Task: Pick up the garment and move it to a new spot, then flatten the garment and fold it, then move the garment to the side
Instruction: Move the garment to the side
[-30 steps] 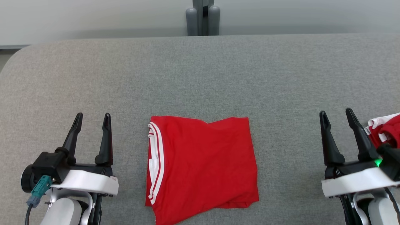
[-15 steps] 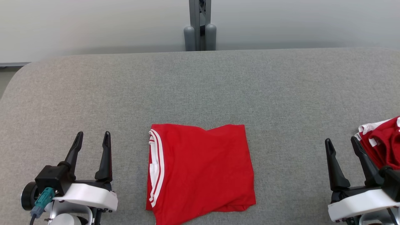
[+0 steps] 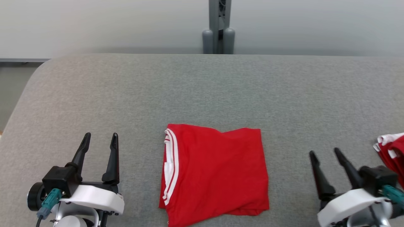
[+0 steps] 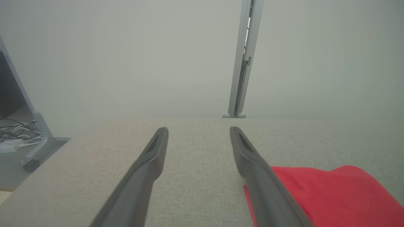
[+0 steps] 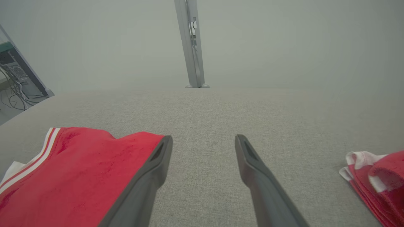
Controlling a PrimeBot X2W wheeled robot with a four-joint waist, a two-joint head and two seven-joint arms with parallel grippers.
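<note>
Garment [image 3: 217,173] partly folded, lying flat at table [image 3: 202,88] centre between grippers | left gripper [image 3: 101,135], right gripper [image 3: 324,151] spread wide, nothing held | view shifted by head motion; right gripper brought nearer garment | fold not yet done; side move pending

A wide desk covered in grey woven fabric [image 3: 202,88] takes up the lower frame, its far left corner rounded. Behind it a plain, evenly lit pale grey wall [image 3: 94,25] spans the top. A grey metal upright post [image 3: 214,19] with two rounded feet stands at top centre. At the left edge of the left wrist view, tangled dark cables [image 4: 12,132] lie on the floor [image 4: 9,173] beside a slanted grey frame leg [image 4: 42,132].
</note>
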